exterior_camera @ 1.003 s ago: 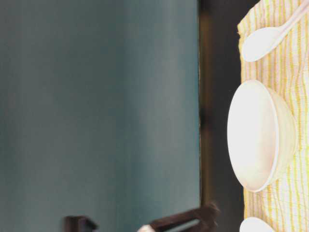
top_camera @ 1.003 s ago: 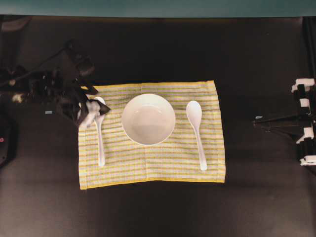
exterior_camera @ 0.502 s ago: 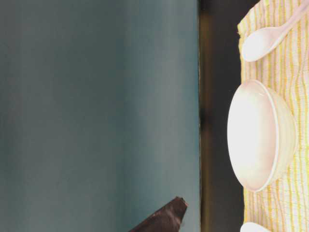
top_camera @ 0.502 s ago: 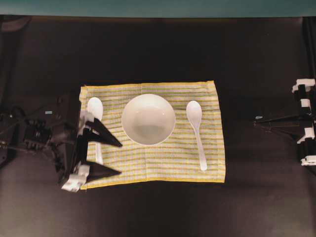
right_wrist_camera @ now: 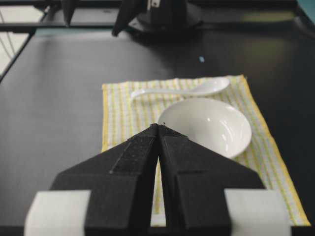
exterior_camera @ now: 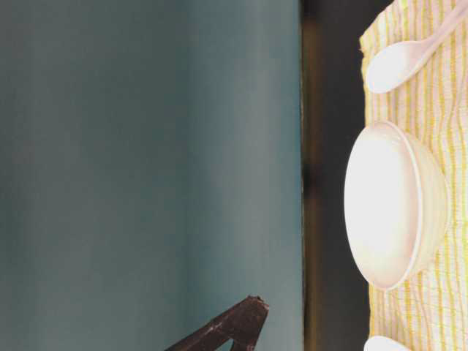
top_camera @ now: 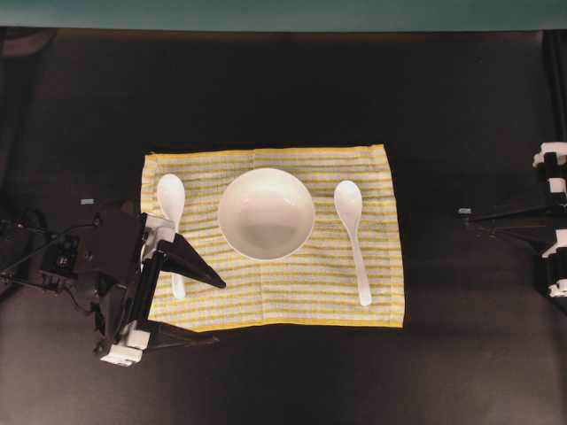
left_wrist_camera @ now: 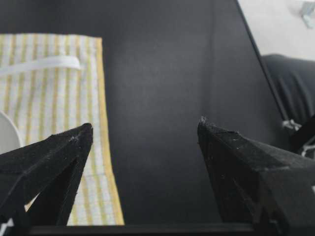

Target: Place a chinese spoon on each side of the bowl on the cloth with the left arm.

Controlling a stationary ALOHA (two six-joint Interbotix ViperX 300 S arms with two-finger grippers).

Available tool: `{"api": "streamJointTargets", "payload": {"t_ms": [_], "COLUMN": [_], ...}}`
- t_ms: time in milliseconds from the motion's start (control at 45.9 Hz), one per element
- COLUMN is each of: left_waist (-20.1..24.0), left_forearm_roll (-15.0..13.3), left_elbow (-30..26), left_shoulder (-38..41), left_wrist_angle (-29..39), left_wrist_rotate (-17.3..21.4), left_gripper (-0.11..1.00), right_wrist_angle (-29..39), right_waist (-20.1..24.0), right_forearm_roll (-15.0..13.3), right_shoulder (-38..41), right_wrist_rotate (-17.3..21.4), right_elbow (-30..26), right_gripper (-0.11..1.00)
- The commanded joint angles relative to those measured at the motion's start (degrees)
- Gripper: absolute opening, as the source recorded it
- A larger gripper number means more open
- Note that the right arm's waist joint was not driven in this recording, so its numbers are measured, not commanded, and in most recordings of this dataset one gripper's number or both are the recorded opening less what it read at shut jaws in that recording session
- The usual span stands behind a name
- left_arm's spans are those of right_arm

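Overhead view, near to far: left gripper (top_camera: 208, 310) at lower left, jaws spread wide, nothing held, over the cloth's (top_camera: 283, 301) front-left corner. Just beyond, left spoon (top_camera: 173, 208); bowl (top_camera: 266, 213) mid-cloth; right spoon (top_camera: 353, 230) on its other side. Right gripper (right_wrist_camera: 158, 129) pinched closed, empty. Spoons look glazed: prob. light, stiff, slick, chippable. Best hold is mid-handle. Both seem placed.

No readable text, label, brand, number or sign anywhere in these views.
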Motion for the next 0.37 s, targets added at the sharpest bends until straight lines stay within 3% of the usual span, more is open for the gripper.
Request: {"api": "streamJointTargets", "payload": {"t_ms": [0,349], "left_waist": [-0.09,-0.09], "left_forearm_roll": [0.18,0.18], "left_elbow": [-0.62,2.20], "left_shoulder": [-0.44,-2.11], "left_wrist_angle": [-0.09,-1.49], "left_wrist_rotate": [0.79,1.14], "left_gripper": [0.83,0.83], "right_wrist_angle": [0.35,2.81], "right_waist": [0.00,0.00], "right_forearm_roll": [0.09,0.09], "right_shoulder": [0.09,-0.35], "right_wrist_rotate": [0.18,0.26], "right_elbow": [-0.35,0.00], "right_gripper": [0.01,0.01]}}
